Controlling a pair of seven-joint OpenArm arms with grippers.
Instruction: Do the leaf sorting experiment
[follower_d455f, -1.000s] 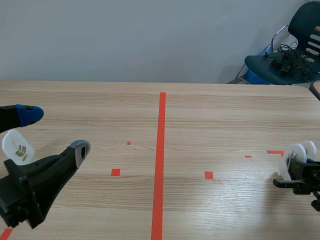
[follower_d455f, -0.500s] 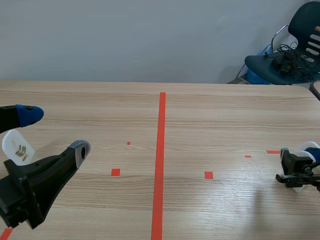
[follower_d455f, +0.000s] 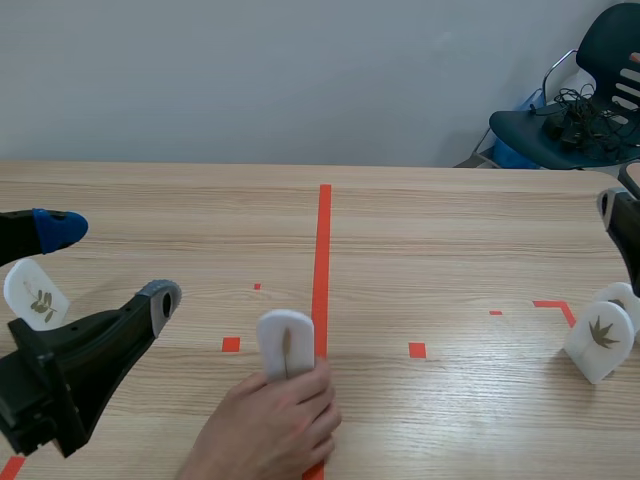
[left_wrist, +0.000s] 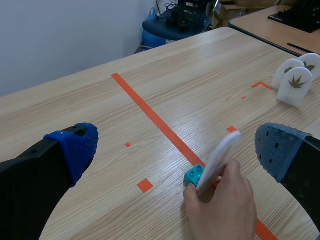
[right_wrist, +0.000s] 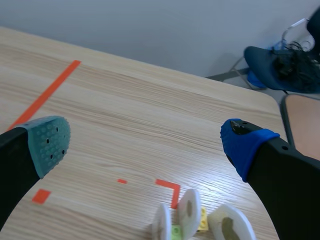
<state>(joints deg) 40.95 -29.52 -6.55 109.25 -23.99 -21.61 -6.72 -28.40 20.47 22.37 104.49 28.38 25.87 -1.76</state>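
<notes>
we see the person's hand (follower_d455f: 268, 432) cut off at the scene view's edge; it covers the base of the white leaf card (follower_d455f: 286, 343). that card's print is unreadable. the right wrist view crops the three cards (right_wrist: 189, 212).

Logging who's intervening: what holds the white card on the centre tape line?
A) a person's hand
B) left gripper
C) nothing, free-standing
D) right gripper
A: a person's hand grips the white card at the tape line; the left gripper and right gripper are both open and away from it.
</notes>
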